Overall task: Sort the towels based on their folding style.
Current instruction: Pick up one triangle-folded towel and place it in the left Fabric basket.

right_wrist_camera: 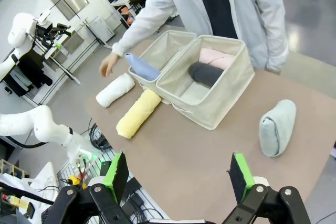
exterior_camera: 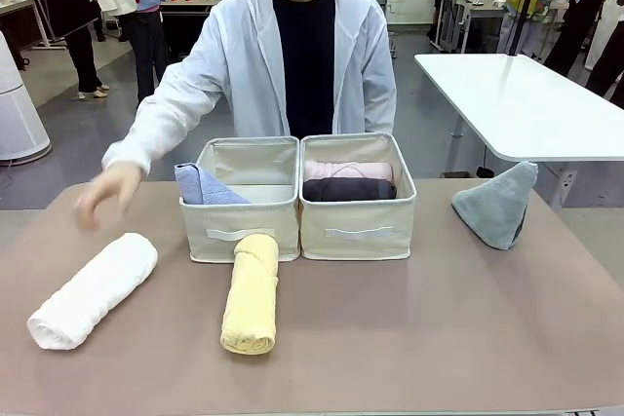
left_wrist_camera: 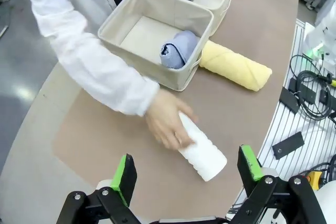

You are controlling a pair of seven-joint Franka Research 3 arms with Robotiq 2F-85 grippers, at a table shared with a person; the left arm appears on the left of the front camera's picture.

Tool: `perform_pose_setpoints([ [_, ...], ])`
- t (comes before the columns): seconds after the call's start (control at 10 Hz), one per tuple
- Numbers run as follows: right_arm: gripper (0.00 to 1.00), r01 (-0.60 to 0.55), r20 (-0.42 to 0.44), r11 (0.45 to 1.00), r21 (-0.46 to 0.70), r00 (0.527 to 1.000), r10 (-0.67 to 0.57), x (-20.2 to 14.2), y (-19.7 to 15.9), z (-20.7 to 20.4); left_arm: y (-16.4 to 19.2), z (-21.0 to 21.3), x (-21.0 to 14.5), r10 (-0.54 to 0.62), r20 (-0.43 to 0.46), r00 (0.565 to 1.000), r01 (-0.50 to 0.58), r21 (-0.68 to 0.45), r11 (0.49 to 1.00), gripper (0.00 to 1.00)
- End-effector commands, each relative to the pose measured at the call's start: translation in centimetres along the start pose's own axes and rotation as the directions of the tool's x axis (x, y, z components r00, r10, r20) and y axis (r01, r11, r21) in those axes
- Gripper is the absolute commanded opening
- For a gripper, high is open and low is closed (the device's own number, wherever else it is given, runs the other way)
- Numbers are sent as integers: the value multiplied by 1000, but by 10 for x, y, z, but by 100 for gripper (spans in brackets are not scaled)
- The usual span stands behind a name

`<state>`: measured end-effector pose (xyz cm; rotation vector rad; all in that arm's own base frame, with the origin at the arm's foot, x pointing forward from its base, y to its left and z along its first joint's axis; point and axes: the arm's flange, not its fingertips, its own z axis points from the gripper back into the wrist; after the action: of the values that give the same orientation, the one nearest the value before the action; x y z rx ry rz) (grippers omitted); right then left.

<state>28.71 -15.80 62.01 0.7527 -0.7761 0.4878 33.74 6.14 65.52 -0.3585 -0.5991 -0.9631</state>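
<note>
While the pink roll point(exterior_camera: 347, 170) and charcoal roll point(exterior_camera: 349, 189) are binned right of centre and the blue fold point(exterior_camera: 205, 185) left of it, the white roll point(exterior_camera: 93, 291), yellow roll point(exterior_camera: 252, 294) and grey-green fold point(exterior_camera: 499, 204) are left unsorted on the table point(exterior_camera: 409, 328), the left gripper point(left_wrist_camera: 186, 161) and right gripper point(right_wrist_camera: 179, 163) being held spread and empty.

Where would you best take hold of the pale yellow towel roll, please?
Probably across its middle, from straight above. The pale yellow roll lies flat, pointing from the left bin toward the robot, so both long sides are free to clamp; its far end sits right at the bin's front wall.
</note>
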Motion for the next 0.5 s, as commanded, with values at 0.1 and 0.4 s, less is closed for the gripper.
perform_pose_setpoints([
  [0.1,100,-13,23,1000,21,1000,12,1,-1,-2,-4,-14,-7,-2,-2,1000,2,19,1000,100],
  [0.4,100,-13,23,1000,21,1000,12,1,-1,-2,-2,-6,-6,8,5,1000,-8,5,1000,100],
])
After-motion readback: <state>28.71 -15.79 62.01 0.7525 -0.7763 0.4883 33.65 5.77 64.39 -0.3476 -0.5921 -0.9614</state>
